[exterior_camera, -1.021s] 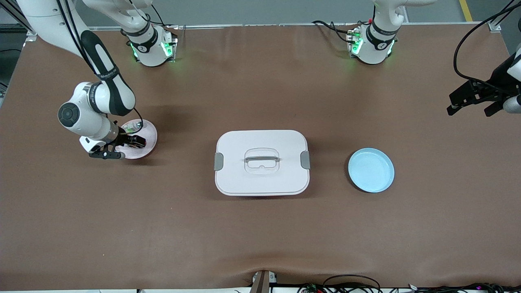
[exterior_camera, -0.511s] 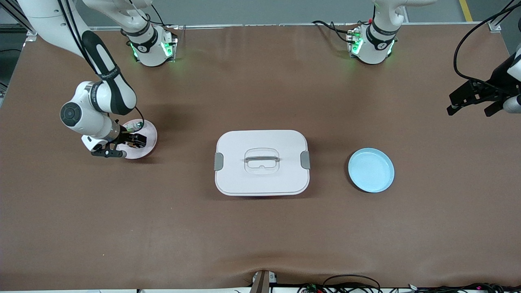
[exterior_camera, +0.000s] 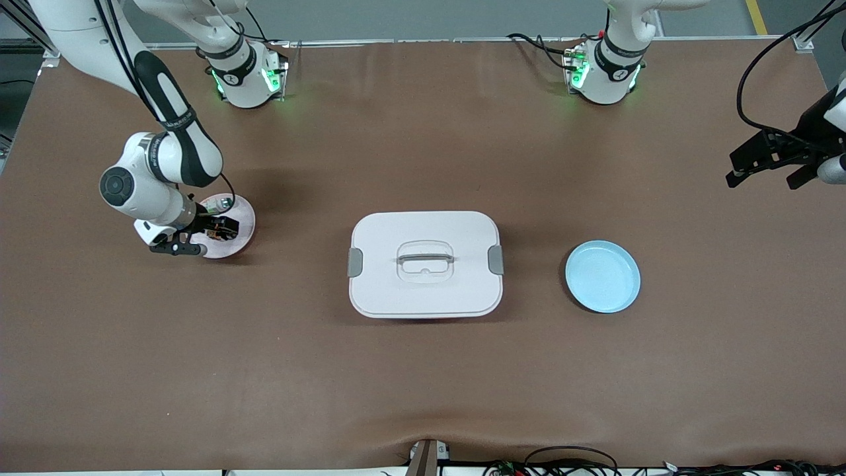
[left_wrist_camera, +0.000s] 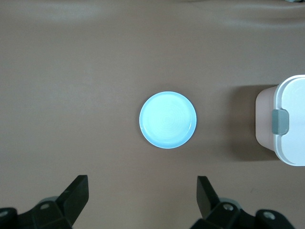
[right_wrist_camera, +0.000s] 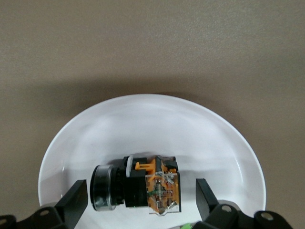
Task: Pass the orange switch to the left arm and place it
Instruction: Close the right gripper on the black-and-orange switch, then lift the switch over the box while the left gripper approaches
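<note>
Two plates are seen on the brown table (exterior_camera: 423, 383), one at each end, with the box (exterior_camera: 425, 264) set between them. Toward the right arm's end lies the pink plate (exterior_camera: 243, 231), and the right gripper (exterior_camera: 198, 238) is lowered over it with its fingers spread wide. In the right wrist view the orange switch (right_wrist_camera: 138, 183) is shown lying on its side on that plate (right_wrist_camera: 152, 119) — black round end toward one finger, orange body toward the other — between the two fingertips (right_wrist_camera: 74, 200) and not gripped by either. A small silver-green part (exterior_camera: 213, 209) is also seen on the plate in the front view. The box, white with grey side clips and a recessed handle, is closed and sits mid-table, well apart from both plates. The blue plate (exterior_camera: 602, 276) is found beside the box toward the left arm's end. The left gripper (exterior_camera: 767, 162) is held high over that end of the table, waiting, its fingers (left_wrist_camera: 76, 195) spread wide — the blue plate (left_wrist_camera: 167, 119) is framed between them in the left wrist view.
</note>
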You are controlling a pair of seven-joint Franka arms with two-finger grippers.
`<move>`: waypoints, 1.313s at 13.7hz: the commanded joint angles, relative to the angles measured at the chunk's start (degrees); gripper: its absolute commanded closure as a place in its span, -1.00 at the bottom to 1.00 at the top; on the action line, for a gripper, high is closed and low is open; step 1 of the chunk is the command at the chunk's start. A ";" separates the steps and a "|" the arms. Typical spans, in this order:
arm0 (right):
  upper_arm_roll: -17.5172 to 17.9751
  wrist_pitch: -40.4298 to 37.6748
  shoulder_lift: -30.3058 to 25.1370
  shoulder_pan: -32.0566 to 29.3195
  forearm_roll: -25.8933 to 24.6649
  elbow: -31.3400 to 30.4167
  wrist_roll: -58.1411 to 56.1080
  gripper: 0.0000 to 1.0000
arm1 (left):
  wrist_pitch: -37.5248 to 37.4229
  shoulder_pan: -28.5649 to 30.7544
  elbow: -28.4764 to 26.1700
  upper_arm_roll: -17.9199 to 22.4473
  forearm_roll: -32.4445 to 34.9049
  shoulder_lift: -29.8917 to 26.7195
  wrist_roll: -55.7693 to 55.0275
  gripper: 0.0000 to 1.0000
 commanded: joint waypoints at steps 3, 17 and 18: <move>-0.10 0.75 1.00 1.43 2.93 -0.07 -0.48 -1.00 | -0.91 0.26 1.44 -0.03 1.11 0.46 1.17 -1.00; -0.10 -4.15 -0.84 1.27 5.48 2.03 -0.65 1.00 | -0.73 0.26 1.44 -0.03 1.11 0.55 1.17 -1.00; -0.27 -7.92 -1.45 1.27 6.80 3.52 -0.56 1.00 | -0.73 0.26 1.44 -0.03 1.11 0.55 1.17 -1.00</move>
